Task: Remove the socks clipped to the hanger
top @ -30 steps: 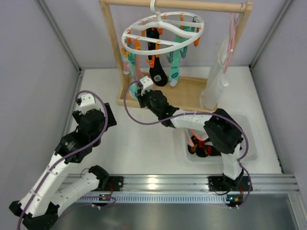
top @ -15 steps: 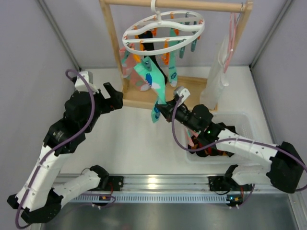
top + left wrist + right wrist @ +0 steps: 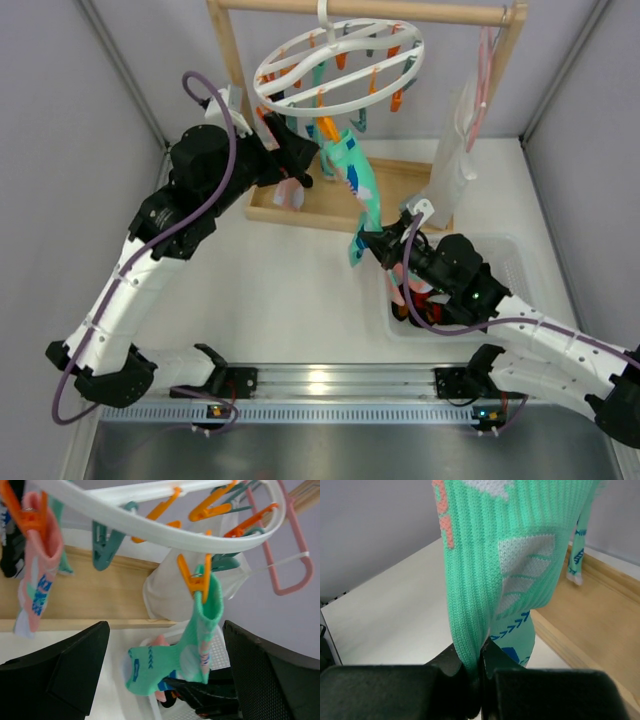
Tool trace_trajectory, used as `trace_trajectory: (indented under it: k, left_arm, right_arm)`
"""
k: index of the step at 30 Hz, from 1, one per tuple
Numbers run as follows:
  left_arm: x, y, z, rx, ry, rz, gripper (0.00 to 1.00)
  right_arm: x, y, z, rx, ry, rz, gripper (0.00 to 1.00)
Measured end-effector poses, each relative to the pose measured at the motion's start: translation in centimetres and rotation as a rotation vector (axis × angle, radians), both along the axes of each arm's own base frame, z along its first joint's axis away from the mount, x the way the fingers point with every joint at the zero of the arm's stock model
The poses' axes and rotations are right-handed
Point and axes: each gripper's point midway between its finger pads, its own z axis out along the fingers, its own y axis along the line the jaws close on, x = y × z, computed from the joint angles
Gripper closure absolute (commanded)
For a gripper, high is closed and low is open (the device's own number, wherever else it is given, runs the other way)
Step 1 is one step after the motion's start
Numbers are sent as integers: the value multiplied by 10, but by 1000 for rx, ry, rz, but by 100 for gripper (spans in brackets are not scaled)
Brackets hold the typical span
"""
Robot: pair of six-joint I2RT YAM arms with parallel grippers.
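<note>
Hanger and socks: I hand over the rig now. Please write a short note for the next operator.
Left gripper: open, empty, just under the hanger.
Right gripper: shut on the teal sock. The sock is pulled taut, and its cuff is held by an orange pin.
Done: many pins hang empty.
Left: pull this sock free. Then take the pink sock, which is also clipped, and the black sock hanging beside it.
</note>
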Motion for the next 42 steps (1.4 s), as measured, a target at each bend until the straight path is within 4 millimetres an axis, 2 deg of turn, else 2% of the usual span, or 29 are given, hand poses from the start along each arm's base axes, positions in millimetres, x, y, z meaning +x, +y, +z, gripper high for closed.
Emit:
trace_trajectory:
  k: [6, 9, 15, 23, 26, 27, 30, 33, 35, 37, 39, 42]
  left_arm:
    - [-2, -55, 29, -45, -44, -97, 2]
    - [0, -71, 26, -38, -41, -104, 4]
    - [17, -71, 12, -5, -22, -29, 7]
    - [31, -65, 17, 5, -63, 39, 20]
    - [41, -67, 14, 14, -74, 56, 28]
    - [46, -68, 12, 19, -75, 60, 35]
    - [58, -70, 3, 38, -69, 73, 38]
    - [67, -72, -4, 46, -60, 82, 55]
    - [69, -73, -6, 46, -59, 80, 73]
    - [69, -75, -4, 45, -69, 75, 86]
    - [70, -75, -2, 46, -80, 71, 90]
    - [70, -77, 1, 44, -91, 65, 90]
  right_arm:
    - [-6, 4, -7, -10, 29, 45, 100]
    - [-10, 6, -7, -6, 38, 68, 100]
    - [-14, 9, -7, -2, 44, 99, 100]
    - [-19, 13, -7, -3, 45, 134, 100]
    - [-20, 14, -9, -4, 51, 141, 100]
    - [-20, 14, -9, -5, 52, 144, 100]
    - [-21, 15, -9, -4, 52, 153, 100]
    - [-23, 16, -9, -4, 52, 160, 100]
    - [-23, 15, -8, -3, 51, 162, 100]
    - [-23, 15, -8, -3, 51, 163, 100]
    - [-24, 15, -9, -6, 54, 163, 100]
    - [-26, 10, -10, -14, 61, 154, 100]
